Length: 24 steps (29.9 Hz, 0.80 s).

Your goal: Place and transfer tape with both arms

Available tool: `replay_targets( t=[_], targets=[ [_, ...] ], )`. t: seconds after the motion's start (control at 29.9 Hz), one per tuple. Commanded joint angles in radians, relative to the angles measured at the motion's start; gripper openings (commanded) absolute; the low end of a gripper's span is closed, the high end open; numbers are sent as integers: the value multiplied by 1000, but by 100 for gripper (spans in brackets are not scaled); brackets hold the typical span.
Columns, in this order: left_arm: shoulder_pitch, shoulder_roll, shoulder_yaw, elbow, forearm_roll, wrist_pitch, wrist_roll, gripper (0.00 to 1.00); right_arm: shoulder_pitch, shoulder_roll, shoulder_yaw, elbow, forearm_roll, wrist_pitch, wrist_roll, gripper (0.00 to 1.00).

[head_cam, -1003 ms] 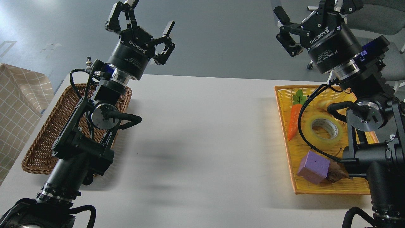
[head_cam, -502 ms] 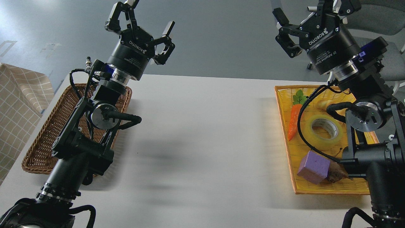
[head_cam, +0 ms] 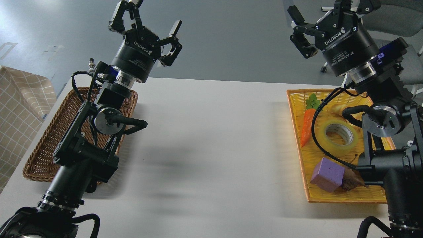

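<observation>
The tape [head_cam: 337, 136], a translucent yellow roll with a pale core, lies flat in the yellow tray [head_cam: 343, 196] at the right of the table. My right gripper [head_cam: 325, 13] is open and empty, held high above the tray's far end, well clear of the tape. My left gripper [head_cam: 148, 23] is open and empty, held high above the far left of the table, over the wicker basket's far end. A black cable of my right arm crosses in front of the tape's left side.
A brown wicker basket [head_cam: 39, 155] stands at the table's left edge, partly behind my left arm. In the yellow tray lie an orange toy carrot [head_cam: 306, 127], a purple block [head_cam: 327, 174], a brown piece beside it and a pale piece at the far end. A chair stands behind at the right.
My right gripper has not moved. My left gripper has not moved. The tape has not moved.
</observation>
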Motion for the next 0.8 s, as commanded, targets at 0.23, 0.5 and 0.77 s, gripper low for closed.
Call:
replay_targets(
  t=[0.23, 0.5, 0.77],
  targets=[
    [0, -1, 0, 0, 0, 2, 0, 98, 15, 0, -2, -3, 0, 17, -1, 100],
    [0, -1, -2, 0, 0, 0, 0, 98, 15, 0, -2, -3, 0, 17, -1, 100],
    [0, -1, 0, -2, -2, 0, -48, 98, 15, 0, -2, 0, 2, 20, -1, 100]
  ],
)
